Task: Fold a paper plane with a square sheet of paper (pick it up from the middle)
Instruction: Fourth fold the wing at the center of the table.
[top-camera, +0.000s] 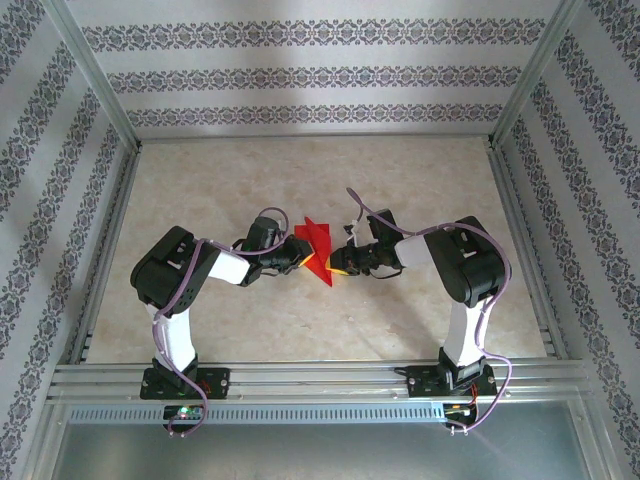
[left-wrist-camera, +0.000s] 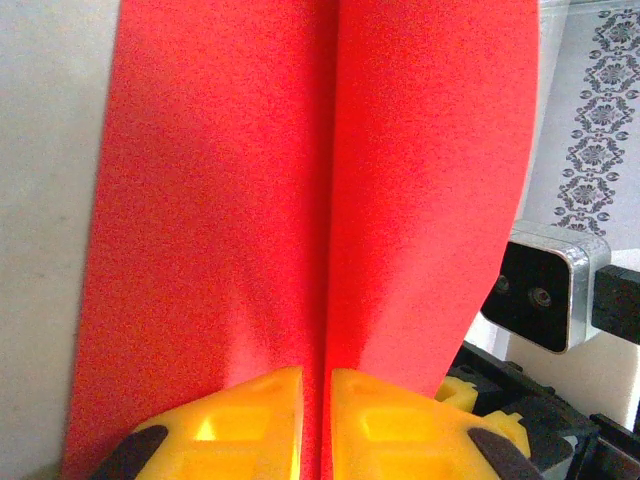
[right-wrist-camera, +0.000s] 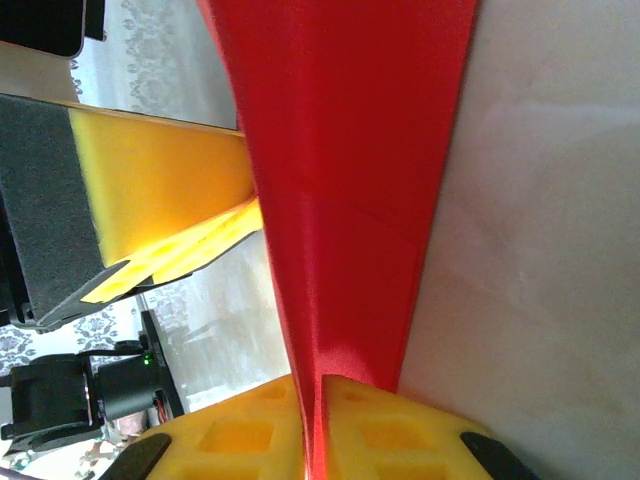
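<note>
Paper plane (top-camera: 313, 241) pinched in both jaws, outline cropped up close

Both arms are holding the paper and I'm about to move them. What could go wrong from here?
The left tool and right tool both pinch the same folded red paper, so pulling them apart could tear it. In the top view the tools sit very close together, so they might collide.

Paper plane (top-camera: 315, 245): bright red, folded along centre crease, mid-table.
</note>
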